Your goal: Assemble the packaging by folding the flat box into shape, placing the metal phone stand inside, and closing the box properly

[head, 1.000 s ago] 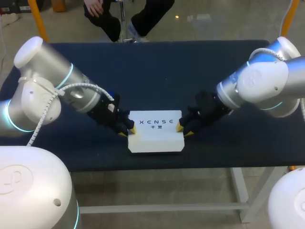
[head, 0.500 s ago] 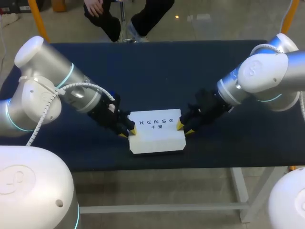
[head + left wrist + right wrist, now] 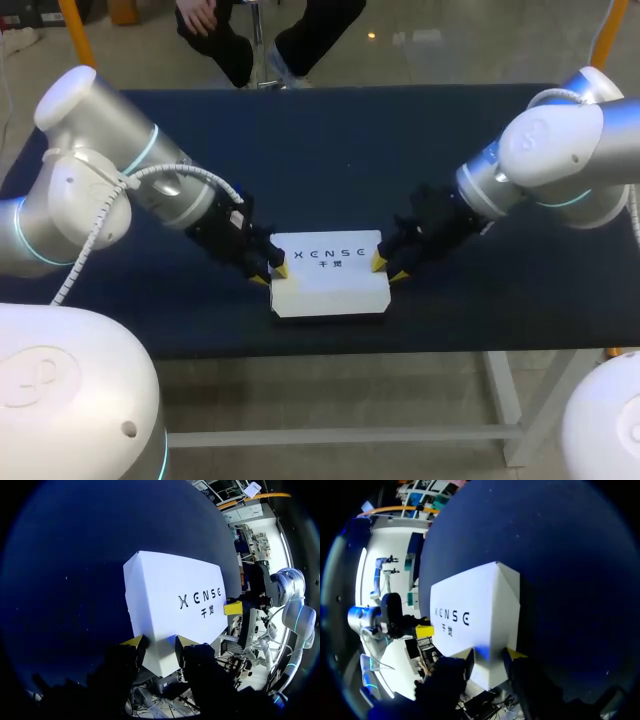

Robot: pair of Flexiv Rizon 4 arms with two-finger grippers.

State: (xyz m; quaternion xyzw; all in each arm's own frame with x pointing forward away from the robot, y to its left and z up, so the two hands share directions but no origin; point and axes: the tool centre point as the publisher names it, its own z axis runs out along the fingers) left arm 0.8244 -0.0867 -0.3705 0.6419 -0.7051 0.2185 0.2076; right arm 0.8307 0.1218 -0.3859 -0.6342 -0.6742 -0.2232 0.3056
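Observation:
A white closed box (image 3: 330,285) with dark print on its lid is held near the front middle of the dark blue table (image 3: 330,160). My left gripper (image 3: 271,275) grips the box's left end, and in the left wrist view that end of the box (image 3: 170,600) sits pinched between the gripper's (image 3: 160,644) two yellow tips. My right gripper (image 3: 388,268) holds the opposite end, and in the right wrist view the box (image 3: 470,610) is wedged between that gripper's (image 3: 490,655) fingers. No metal phone stand shows in any view.
Bare blue tabletop lies behind the box and to both sides. The table's front edge (image 3: 330,350) runs a short way in front of the box.
The box has stayed in about the same place, with both grippers staying at its ends. Both arms' upper parts have moved a little.

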